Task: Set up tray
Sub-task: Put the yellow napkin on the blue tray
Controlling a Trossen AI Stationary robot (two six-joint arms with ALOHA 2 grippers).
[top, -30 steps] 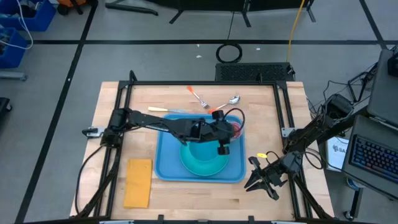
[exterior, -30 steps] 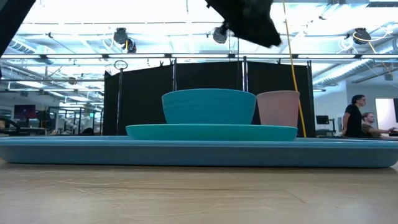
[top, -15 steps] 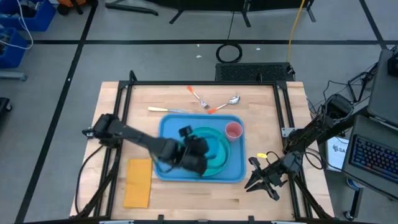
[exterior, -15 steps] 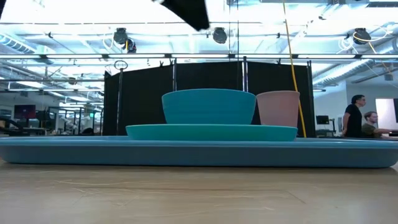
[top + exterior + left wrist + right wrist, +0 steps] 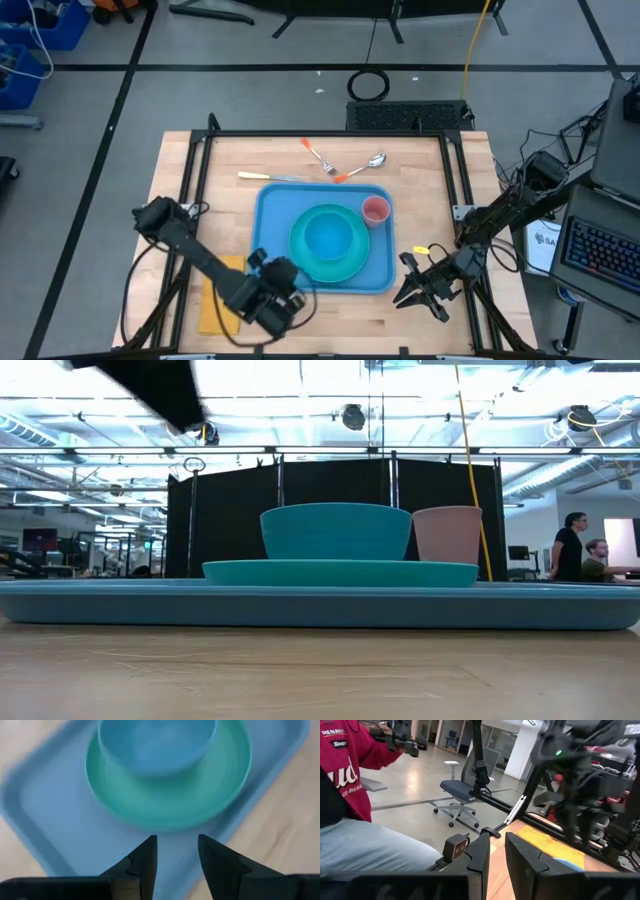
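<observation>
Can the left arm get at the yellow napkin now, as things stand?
Probably yes. The left gripper hangs open and empty just beside the yellow napkin, between it and the tray; nothing lies on the napkin's visible part.

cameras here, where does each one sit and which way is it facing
High view: overhead, straight down on the table; both arms, left claw near the napkin.
Low view: table height, level across tray, bowl, cup.
Left wrist: over the tray; own open fingers.
Right wrist: faces off-table toward a seated person; right claw.
Shared: tray, plate, bowl.
</observation>
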